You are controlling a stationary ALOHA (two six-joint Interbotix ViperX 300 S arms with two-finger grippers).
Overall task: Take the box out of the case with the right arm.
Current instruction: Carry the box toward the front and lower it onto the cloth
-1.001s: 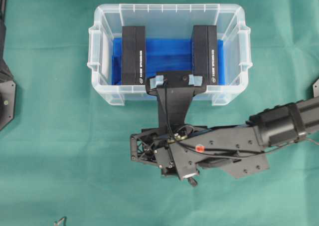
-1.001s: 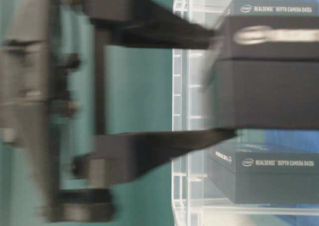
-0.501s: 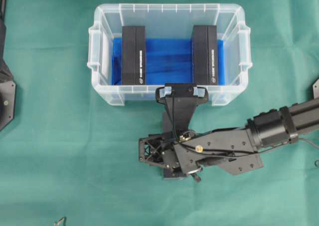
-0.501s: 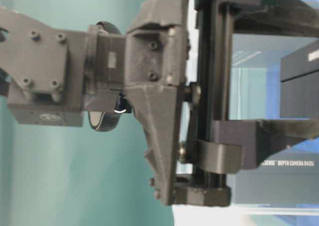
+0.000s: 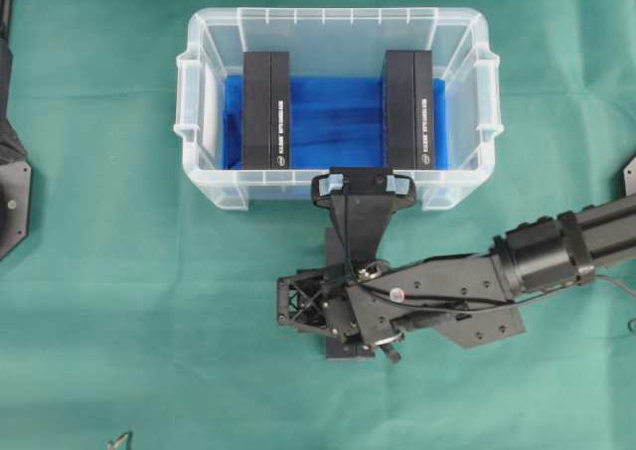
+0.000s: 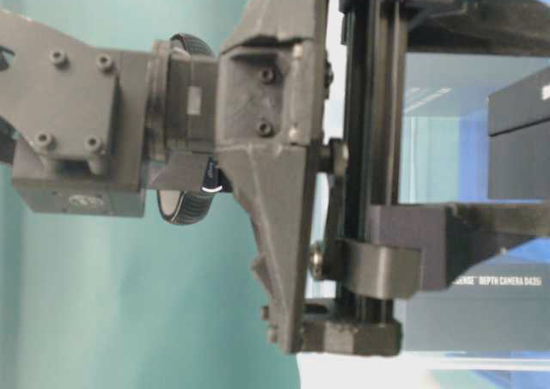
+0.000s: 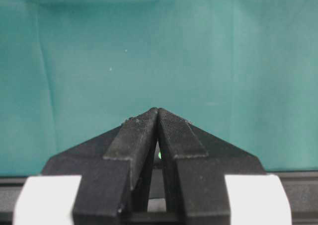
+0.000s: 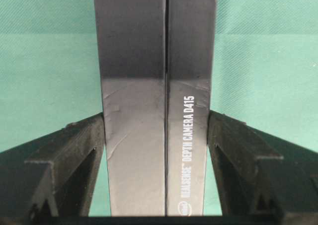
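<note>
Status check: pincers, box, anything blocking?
Right pincer shut on box, clear of case. Left pincer shut, empty. Nothing blocking.

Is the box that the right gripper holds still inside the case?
No: in the right wrist view the box held by the right gripper has only green cloth behind it, not the case.

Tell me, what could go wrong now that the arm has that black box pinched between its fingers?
The right gripper holds the box only by its two smooth sides, and much of the box sticks out past the fingers, so it might slip or swing. Seen from overhead, the box hangs right by the near wall of the case, so a careless move could bump the case.
</note>
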